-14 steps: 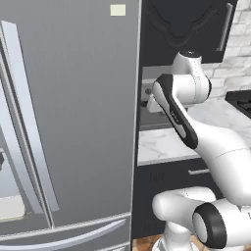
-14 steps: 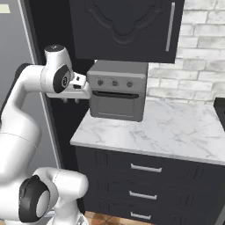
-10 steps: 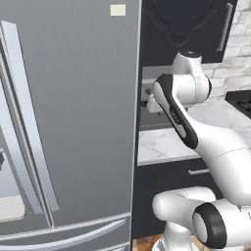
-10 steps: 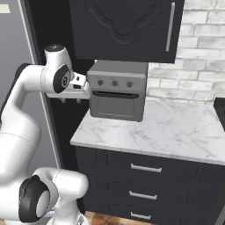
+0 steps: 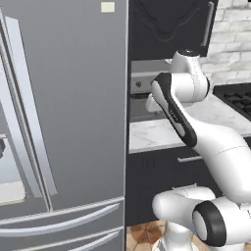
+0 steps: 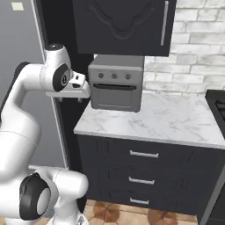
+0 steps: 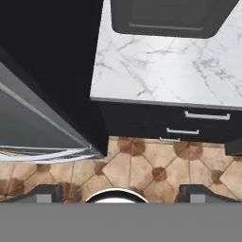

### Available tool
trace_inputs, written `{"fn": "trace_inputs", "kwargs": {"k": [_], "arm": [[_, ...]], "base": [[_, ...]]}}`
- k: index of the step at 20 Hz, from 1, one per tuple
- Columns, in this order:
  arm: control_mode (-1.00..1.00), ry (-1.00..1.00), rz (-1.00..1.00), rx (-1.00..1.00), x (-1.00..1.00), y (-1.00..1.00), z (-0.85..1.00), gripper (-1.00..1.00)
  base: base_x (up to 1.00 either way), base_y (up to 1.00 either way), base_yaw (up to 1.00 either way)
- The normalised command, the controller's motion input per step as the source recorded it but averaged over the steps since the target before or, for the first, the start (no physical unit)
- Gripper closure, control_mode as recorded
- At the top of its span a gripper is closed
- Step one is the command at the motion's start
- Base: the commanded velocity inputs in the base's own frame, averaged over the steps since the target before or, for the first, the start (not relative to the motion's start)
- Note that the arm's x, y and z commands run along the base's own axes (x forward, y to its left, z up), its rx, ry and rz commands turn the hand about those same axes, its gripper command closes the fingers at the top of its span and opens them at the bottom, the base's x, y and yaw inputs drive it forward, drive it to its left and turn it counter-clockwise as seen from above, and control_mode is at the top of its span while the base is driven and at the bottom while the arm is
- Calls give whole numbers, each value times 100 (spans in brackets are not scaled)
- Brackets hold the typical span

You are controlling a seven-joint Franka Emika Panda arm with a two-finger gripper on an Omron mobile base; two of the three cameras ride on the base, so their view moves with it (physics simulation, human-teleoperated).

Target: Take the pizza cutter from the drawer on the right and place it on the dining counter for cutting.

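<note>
Three closed drawers point(image 6: 143, 154) stack at lower centre while the empty, spread-fingered gripper point(image 6: 70, 97) hovers beside the toaster oven point(image 6: 115, 82), risking a bump.

A home kitchen: a tall grey fridge point(image 5: 63, 122), a toaster oven point(image 6: 115, 88) on a marble surface point(image 6: 176, 121), dark drawers point(image 6: 143, 169), brick backsplash point(image 6: 197, 66).

Toaster oven point(image 6: 116, 83) sitting on worktop point(image 6: 171, 118), at its left rear. Wall cabinet point(image 6: 123, 24) hanging above oven. Three drawers point(image 6: 143, 154) stacking beneath worktop. Fridge point(image 5: 59, 122) standing left of worktop. Stove point(image 5: 238, 98) adjoining on right. My gripper point(image 6: 70, 97) hovering left of oven.
</note>
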Motion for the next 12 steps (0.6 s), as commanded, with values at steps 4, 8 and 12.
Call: {"fn": "trace_inputs", "kwargs": {"k": [4, 8, 12], "arm": [[100, 0, 0, 0, 0, 0, 0, -100], [100, 0, 0, 0, 0, 0, 0, -100], [100, 0, 0, 0, 0, 0, 0, -100]], "base": [[-27, 39, -57], [0, 49, -71], [5, 46, -70]]}}
